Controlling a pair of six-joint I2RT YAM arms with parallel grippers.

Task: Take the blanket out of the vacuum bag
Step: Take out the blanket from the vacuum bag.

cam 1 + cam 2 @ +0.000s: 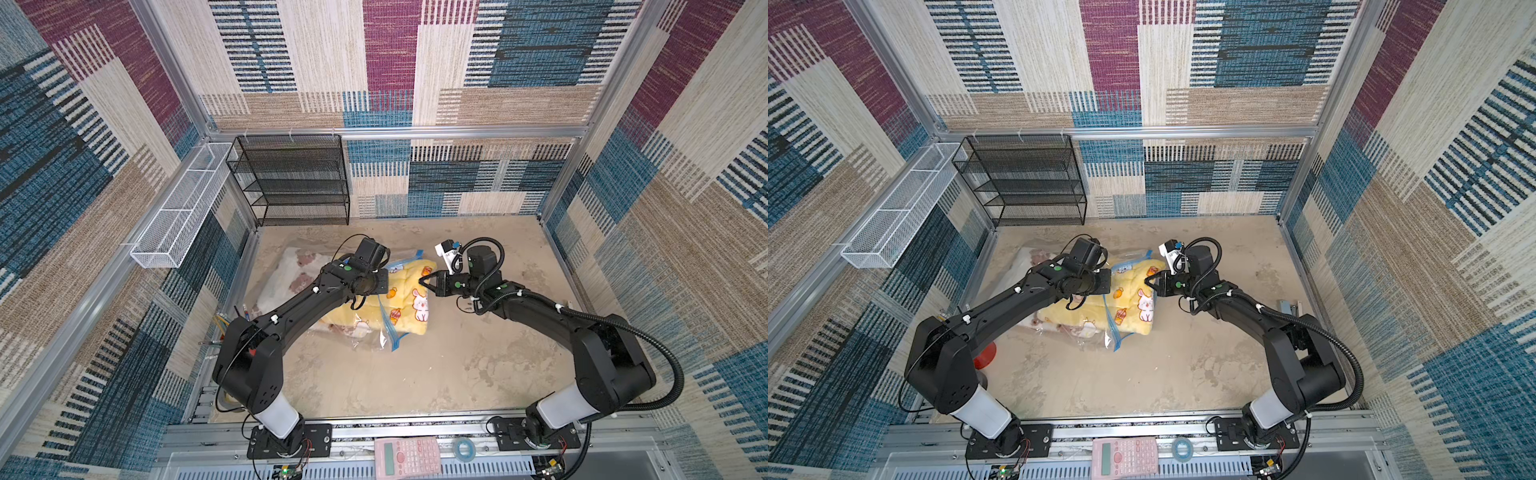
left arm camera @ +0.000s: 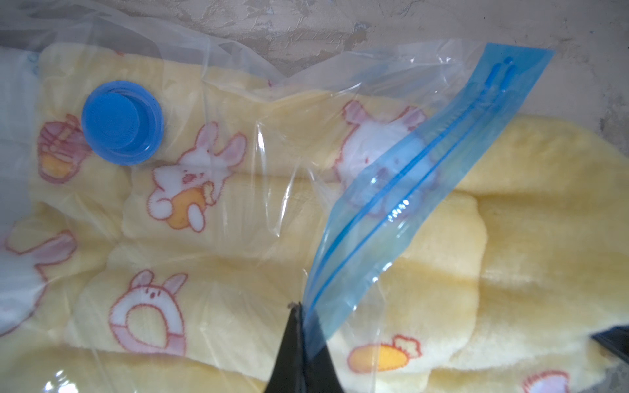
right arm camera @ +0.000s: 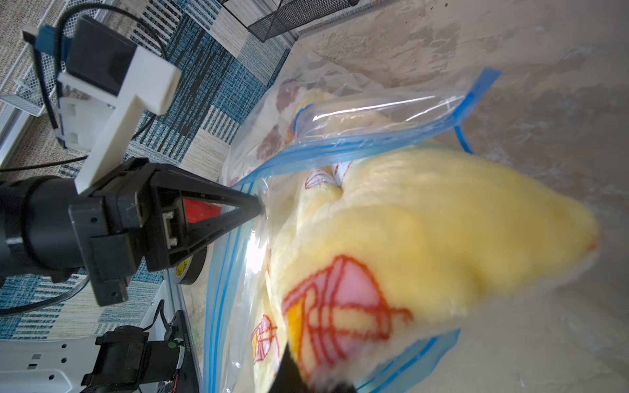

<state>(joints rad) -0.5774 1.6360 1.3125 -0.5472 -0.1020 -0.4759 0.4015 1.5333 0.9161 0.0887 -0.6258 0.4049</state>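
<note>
Left pincer [image 3: 260, 206] pressed together, pinching vacuum bag [image 2: 238, 143] at blue zip strip [image 2: 425, 177]. Right pincer [image 1: 423, 281] clamped on corner of yellow blanket [image 1: 405, 286]. Blanket partly out of bag mouth. Bag lies on counter [image 1: 415, 374], blue valve cap [image 2: 122, 122] facing up.

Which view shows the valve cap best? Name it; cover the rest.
The left wrist view: the valve cap sits whole and unobstructed on the vacuum bag, over the blanket. In both top views the left arm hides it; the right wrist view shows no clear cap.
</note>
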